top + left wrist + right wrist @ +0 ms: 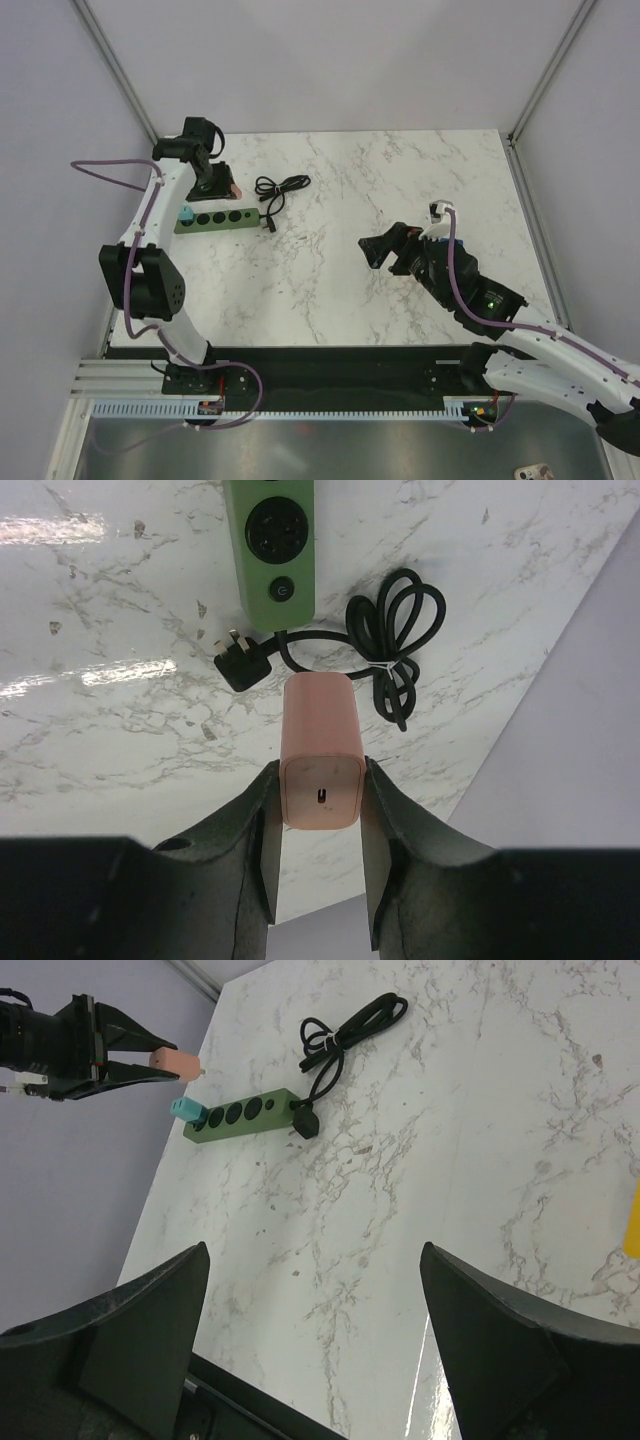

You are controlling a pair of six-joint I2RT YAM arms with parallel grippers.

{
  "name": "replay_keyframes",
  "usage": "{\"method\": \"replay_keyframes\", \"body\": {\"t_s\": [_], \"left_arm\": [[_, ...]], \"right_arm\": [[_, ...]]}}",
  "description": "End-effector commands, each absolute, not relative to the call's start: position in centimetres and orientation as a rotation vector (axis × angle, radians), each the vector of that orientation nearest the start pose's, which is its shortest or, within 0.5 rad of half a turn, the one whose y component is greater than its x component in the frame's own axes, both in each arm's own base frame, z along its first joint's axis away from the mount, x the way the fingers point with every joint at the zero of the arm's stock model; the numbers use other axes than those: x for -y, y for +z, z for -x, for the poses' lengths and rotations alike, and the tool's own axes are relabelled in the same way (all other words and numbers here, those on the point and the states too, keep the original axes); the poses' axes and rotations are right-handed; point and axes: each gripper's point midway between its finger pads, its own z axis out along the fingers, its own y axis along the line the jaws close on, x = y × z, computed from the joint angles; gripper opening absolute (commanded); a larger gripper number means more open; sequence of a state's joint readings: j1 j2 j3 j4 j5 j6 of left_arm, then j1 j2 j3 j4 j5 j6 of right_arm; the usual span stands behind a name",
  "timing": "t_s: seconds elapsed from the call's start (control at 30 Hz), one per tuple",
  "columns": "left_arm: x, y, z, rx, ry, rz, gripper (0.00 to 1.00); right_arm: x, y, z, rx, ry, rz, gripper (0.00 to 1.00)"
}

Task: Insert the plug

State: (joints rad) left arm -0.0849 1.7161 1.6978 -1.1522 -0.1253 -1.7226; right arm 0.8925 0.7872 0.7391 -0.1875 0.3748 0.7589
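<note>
With the left gripper (320, 780), jaws clenched on the salmon-pink plastic charger plug (320, 765), near the green plastic power strip (215, 217) — small teal plastic plug (186, 214) seated at its end — square over a free socket, press straight down; right gripper (312, 1255) jaws released.

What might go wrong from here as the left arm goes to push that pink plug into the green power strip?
1. The left gripper pinches only the rear end of the pink plug, so pushing may tilt it or make it slip.
2. The power strip lies loose and the right gripper hangs open far away, so the strip may slide.
3. A teal plug sits at the strip's end; aiming there would collide.
</note>
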Motion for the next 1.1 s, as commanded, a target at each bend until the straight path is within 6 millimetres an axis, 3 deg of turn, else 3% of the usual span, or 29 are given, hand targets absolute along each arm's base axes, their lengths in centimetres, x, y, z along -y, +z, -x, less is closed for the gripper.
{"method": "replay_keyframes", "body": {"t_s": [0.0, 0.23, 0.5, 0.87, 1.07], "left_arm": [[5.7, 20.1, -42.6, -1.741, -0.383, 2.231, 0.02], [4.7, 16.6, -43.4, -1.734, -0.212, 2.358, 0.02], [4.0, 12.8, -43.0, -1.783, -0.054, 2.403, 0.02], [2.7, 11.3, -43.4, -1.801, 0.024, 2.418, 0.02], [1.7, 11.7, -43.7, -1.792, 0.072, 2.395, 0.02]], "right_arm": [[-22.1, 27.9, -23.3, -1.811, 0.825, -0.146, 0.94], [-21.9, 27.2, -23.7, -1.816, 0.774, -0.127, 0.94], [-21.8, 27.0, -24.3, -1.812, 0.731, -0.117, 0.95], [-22.1, 26.8, -24.9, -1.805, 0.702, -0.099, 0.95], [-21.9, 26.3, -25.2, -1.808, 0.678, -0.105, 0.95]]}}
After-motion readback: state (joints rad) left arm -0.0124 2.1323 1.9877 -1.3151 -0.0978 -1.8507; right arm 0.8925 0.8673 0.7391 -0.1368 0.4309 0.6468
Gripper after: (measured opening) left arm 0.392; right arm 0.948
